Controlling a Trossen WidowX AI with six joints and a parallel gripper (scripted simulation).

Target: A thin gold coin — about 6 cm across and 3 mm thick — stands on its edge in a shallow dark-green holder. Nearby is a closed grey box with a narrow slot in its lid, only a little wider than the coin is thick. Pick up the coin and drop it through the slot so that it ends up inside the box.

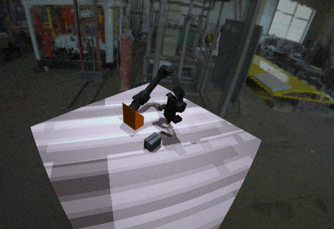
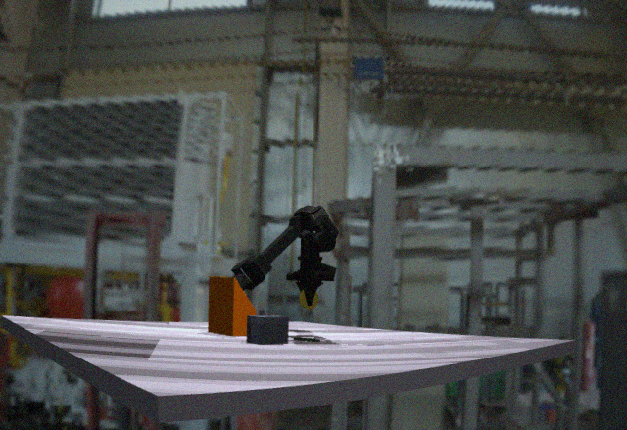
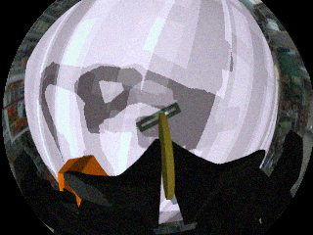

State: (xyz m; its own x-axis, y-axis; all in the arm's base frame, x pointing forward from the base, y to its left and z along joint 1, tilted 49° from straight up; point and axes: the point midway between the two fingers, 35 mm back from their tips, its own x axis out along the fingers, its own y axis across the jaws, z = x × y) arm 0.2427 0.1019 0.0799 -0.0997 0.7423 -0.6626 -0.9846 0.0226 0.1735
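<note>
My gripper point(image 2: 309, 302) point(image 3: 160, 143) is shut on the gold coin point(image 1: 166, 121) point(image 2: 302, 298) point(image 3: 166, 168) and holds it in the air, above the table. The coin hangs on edge, seen nearly edge-on in the wrist view. The dark-green holder point(image 1: 165, 133) point(image 2: 310, 338) lies on the table below the gripper, and shows in the wrist view as a thin outlined bar point(image 3: 145, 125); it is empty. The closed grey box point(image 1: 152, 142) point(image 2: 267, 330) stands beside the holder, with a dark slot line along its lid in the top view. The box cannot be made out in the wrist view.
An orange wedge-shaped block point(image 1: 129, 116) point(image 2: 220, 306) point(image 3: 88, 164) stands on the table point(image 1: 172, 189) point(image 2: 253, 377) close to the arm's base. It rises higher than the grey box. The arm's shadow falls around the holder.
</note>
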